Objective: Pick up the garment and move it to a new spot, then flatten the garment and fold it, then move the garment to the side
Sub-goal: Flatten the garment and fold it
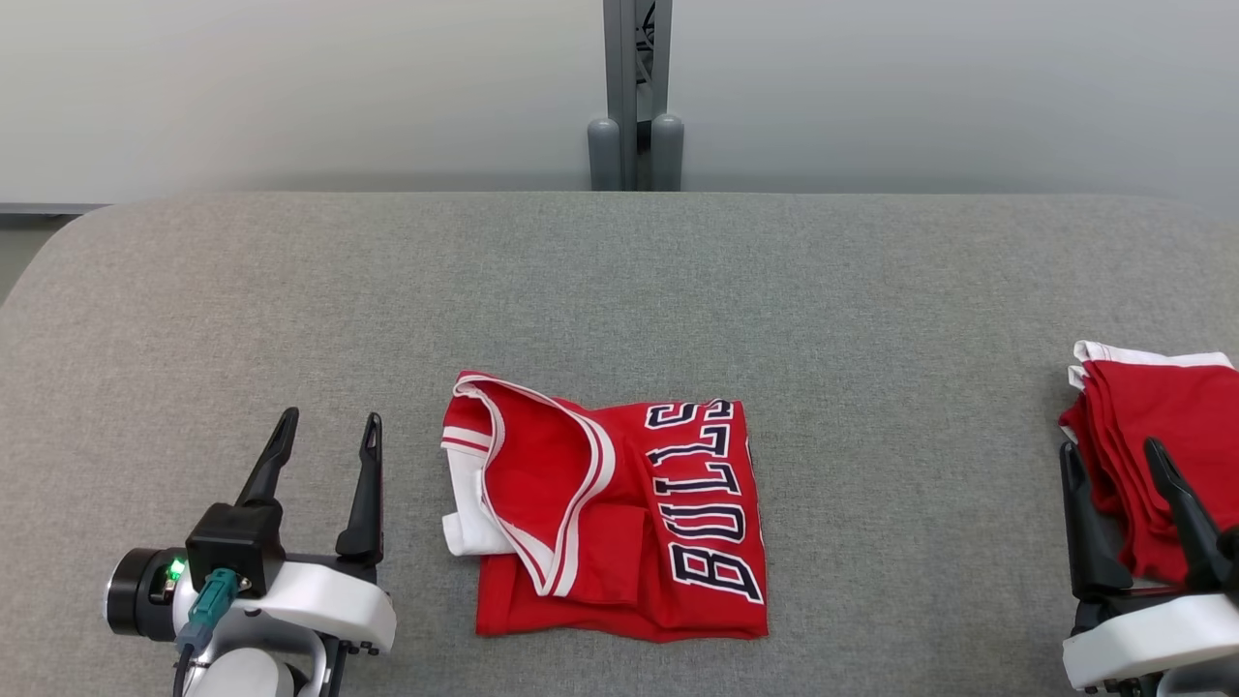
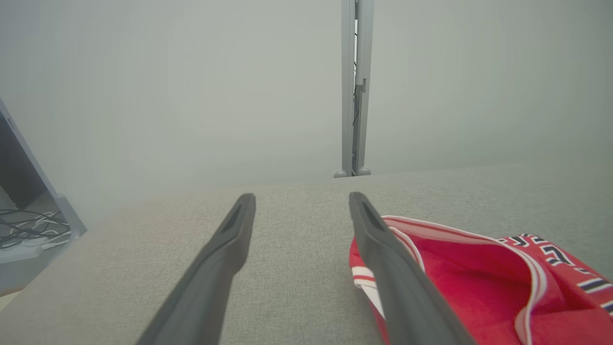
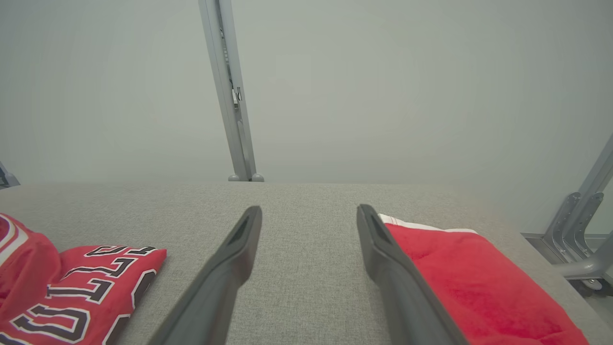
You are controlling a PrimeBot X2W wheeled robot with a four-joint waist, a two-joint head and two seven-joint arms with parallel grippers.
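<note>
- Head view: we find the folded red fabric jersey (image 1: 619, 513) lying free.
- Left gripper (image 1: 330, 418) and right gripper (image 1: 1110, 448) flank it, spread wide and empty, presumably poised to shift it aside.

Folded jersey (image 1: 629, 503) ctr of table (image 1: 619, 290); L gripper (image 1: 330, 418) spread — R gripper (image 1: 1110, 448) spread, by red stack (image 1: 1181, 407).

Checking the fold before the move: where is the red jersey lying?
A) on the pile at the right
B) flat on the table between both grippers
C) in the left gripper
B: the jersey lies folded on the table, between the open left gripper and the open right gripper, apart from the pile of red clothes.
</note>
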